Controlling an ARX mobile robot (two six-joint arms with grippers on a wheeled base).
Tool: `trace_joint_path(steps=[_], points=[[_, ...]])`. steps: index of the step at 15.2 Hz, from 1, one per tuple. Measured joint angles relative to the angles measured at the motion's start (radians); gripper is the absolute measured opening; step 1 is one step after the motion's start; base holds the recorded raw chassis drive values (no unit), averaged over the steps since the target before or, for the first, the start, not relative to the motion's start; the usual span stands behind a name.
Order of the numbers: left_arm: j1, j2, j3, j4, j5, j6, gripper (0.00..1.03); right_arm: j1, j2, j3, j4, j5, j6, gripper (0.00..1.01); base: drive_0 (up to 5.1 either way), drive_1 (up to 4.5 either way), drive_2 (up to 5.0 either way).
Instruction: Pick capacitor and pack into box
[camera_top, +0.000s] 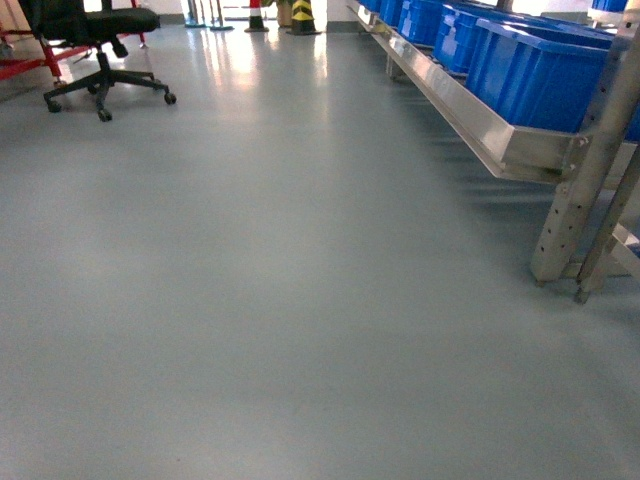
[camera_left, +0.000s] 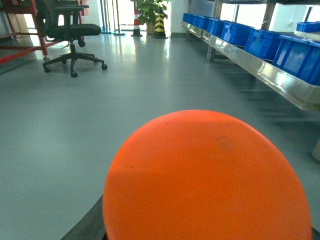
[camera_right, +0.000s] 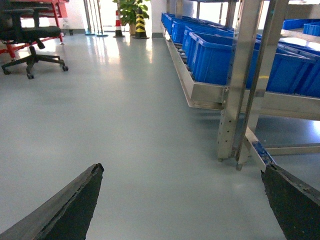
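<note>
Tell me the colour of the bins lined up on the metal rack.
Blue: the open plastic bins on the steel rack, clearest in the right wrist view.

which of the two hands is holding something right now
The left hand: its wrist view is filled by the orange capacitor sitting in its grip. The right hand has its fingers spread wide with only bare floor between them.
</note>
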Motion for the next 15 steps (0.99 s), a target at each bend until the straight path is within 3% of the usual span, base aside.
trace_joint_path(steps=[15], points=[[0.000,0.000,0.000,0.000,0.000,0.000,0.44,0.000,0.000,0.000,0.000,0.001,0.000,0.98,-5.0,2.44,2.4]])
